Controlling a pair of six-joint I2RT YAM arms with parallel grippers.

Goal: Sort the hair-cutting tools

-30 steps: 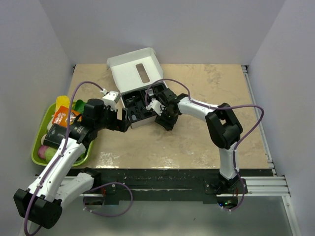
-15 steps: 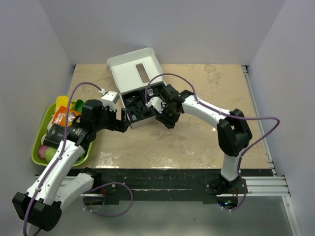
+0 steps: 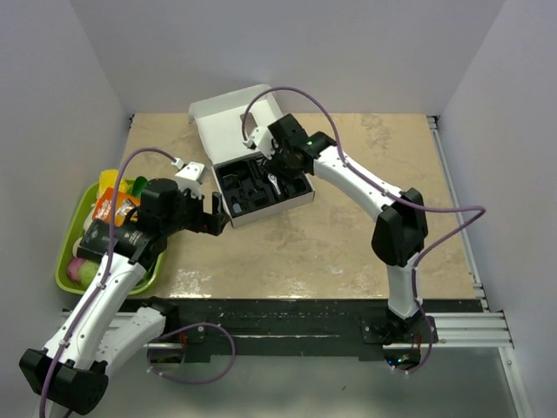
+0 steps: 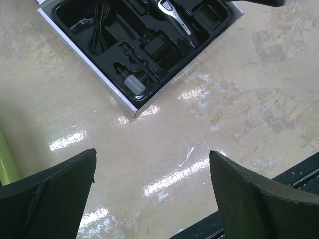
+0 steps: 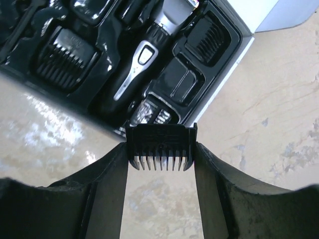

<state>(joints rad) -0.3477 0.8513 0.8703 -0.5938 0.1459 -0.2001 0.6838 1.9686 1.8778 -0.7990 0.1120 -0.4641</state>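
While the right gripper (image 5: 160,155) carries one comb attachment (image 5: 160,145) above the white box (image 3: 224,131), most of the kit lies in its recesses.
Right jaws stand part-closed, clamping the comb by its two ends, teeth pointing down, over the box's edge toward the right. Seated in the black insert (image 4: 65,20) are the hair clipper (image 5: 142,64), the cord (image 4: 99,27) and at least two further combs (image 5: 62,55). One glossy recess (image 5: 178,79) beside the clipper appears vacant; judged the likely seat for the held comb, though that is not certain. Left gripper (image 4: 152,155) hangs spread wide and empty over bare table (image 4: 259,99), near the box's near-left corner. Assessment: task well advanced; one comb left to place.
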